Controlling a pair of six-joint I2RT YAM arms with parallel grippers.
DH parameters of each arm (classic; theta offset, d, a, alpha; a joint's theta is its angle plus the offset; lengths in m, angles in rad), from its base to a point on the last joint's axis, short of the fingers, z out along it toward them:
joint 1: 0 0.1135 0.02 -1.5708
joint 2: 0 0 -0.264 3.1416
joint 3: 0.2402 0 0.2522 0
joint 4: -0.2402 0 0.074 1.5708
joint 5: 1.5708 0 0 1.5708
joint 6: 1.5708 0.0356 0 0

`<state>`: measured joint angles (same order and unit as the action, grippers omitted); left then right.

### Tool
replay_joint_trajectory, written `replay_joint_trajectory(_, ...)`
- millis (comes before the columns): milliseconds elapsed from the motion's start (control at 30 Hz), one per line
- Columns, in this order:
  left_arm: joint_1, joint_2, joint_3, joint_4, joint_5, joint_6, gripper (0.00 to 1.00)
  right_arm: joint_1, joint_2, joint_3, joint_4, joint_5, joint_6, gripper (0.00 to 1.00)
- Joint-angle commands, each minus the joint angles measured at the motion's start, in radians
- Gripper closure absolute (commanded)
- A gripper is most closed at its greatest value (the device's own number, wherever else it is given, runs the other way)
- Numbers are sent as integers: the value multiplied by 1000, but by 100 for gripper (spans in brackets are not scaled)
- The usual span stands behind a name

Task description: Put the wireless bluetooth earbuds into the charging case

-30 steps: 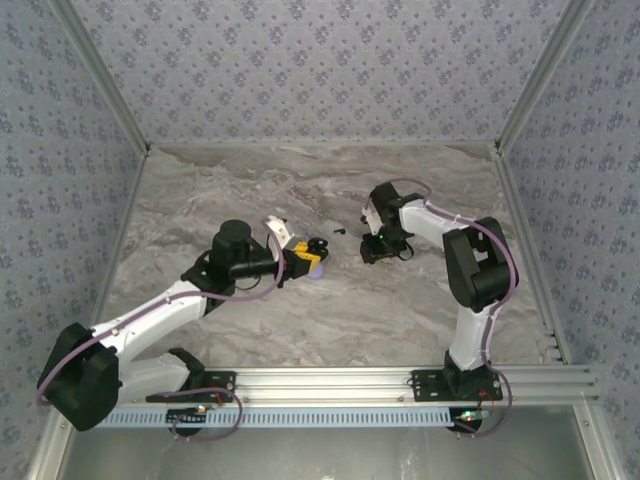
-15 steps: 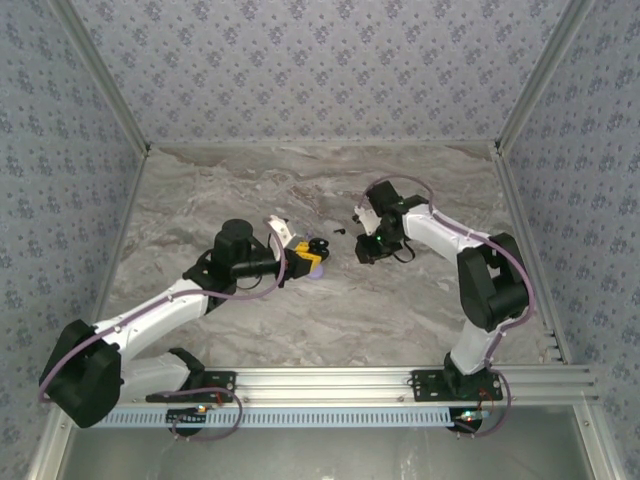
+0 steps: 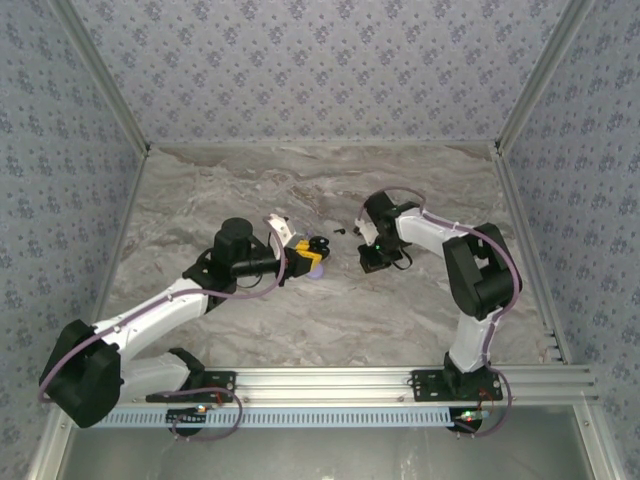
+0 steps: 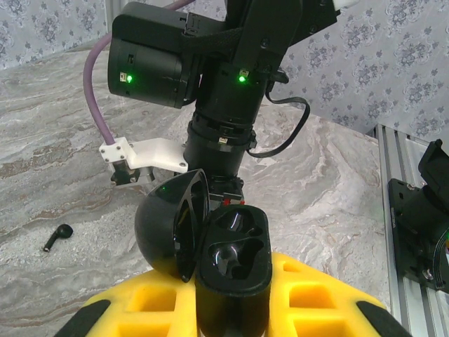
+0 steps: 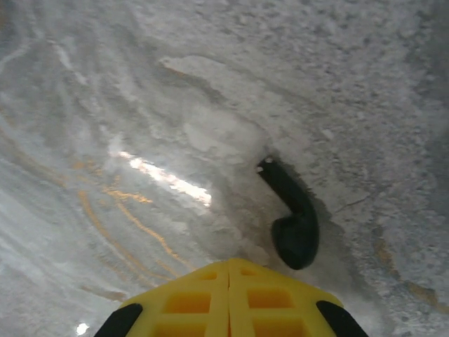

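Found open case (image 4: 232,254) clamped in left gripper (image 4: 231,305). Found right gripper (image 5: 228,267) pinched together, empty, earbud (image 5: 291,217) lying on table (image 5: 105,105) just past tips. Judged pickup step; calls for opening, straddling earbud.

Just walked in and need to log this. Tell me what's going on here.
The left gripper holds the charging case with its lid open, and both slots look empty. The right gripper is shut, low over the table. An earbud lies loose just past its fingertips, not between them. No earbud is in the case yet.
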<state>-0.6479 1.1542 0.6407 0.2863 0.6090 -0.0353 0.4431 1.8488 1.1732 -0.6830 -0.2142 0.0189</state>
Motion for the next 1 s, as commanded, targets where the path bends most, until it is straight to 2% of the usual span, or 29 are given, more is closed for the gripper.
replay_joint_trajectory(0,-5,4,42,1,12,7,86,0,25,10,-20,80,30,92)
replay_joint_trajectory(400,-4,8,43,-7,11,8,86,-1,49,75,-13,266,79,91)
replay_joint_trajectory(733,-5,5,42,-14,6,11,86,1,94,129,-20,235,68,90)
replay_joint_trajectory(967,-4,-2,43,-23,0,16,86,4,32,123,-50,267,67,88)
